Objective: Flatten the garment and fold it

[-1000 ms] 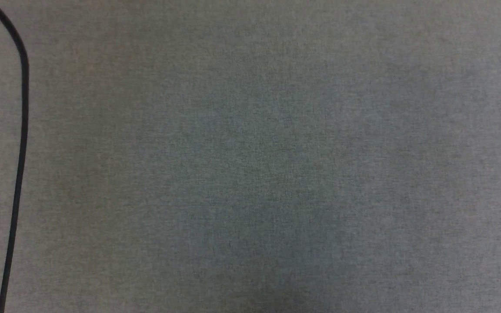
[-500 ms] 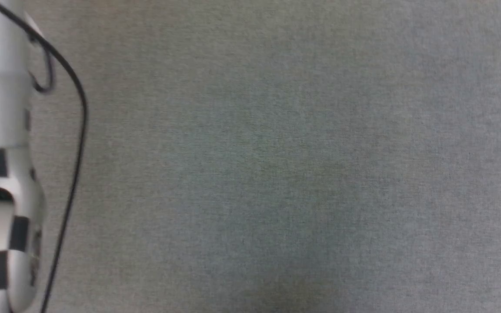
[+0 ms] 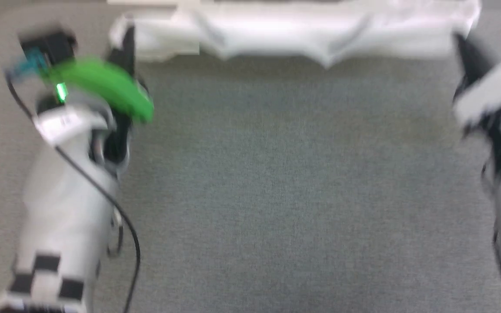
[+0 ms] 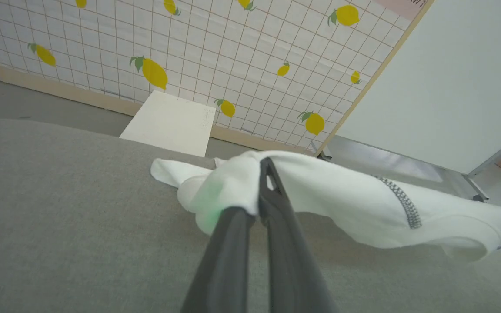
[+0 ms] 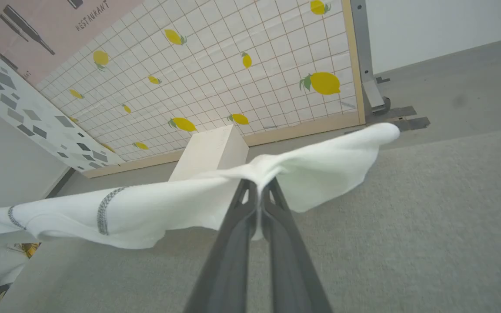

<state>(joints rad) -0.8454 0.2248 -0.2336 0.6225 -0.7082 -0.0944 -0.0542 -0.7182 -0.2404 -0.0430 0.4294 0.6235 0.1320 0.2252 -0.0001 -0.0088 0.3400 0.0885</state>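
The garment (image 3: 302, 37), a white cloth with dark zigzag stitching, hangs stretched in a band between my two grippers above the grey surface (image 3: 276, 195); the head view is blurred. My left gripper (image 3: 123, 43) is shut on one bunched end of the garment (image 4: 342, 191), and in the left wrist view that left gripper (image 4: 262, 171) pinches the cloth at its fingertips. My right gripper (image 3: 465, 48) is shut on the other end. In the right wrist view the right gripper (image 5: 259, 187) clamps a fold of the garment (image 5: 168, 208), and a loose flap sticks out to the right.
A rigid white box (image 4: 168, 124) stands on the floor past the grey surface, against a lemon-print grid wall panel (image 4: 233, 52); the box (image 5: 209, 152) also appears behind the cloth. A black cable (image 3: 120, 226) trails along my left forearm.
The head camera has moved: earlier it showed bare grey surface with a bit of the left forearm at the edge, and now both arms and the stretched garment are in view.
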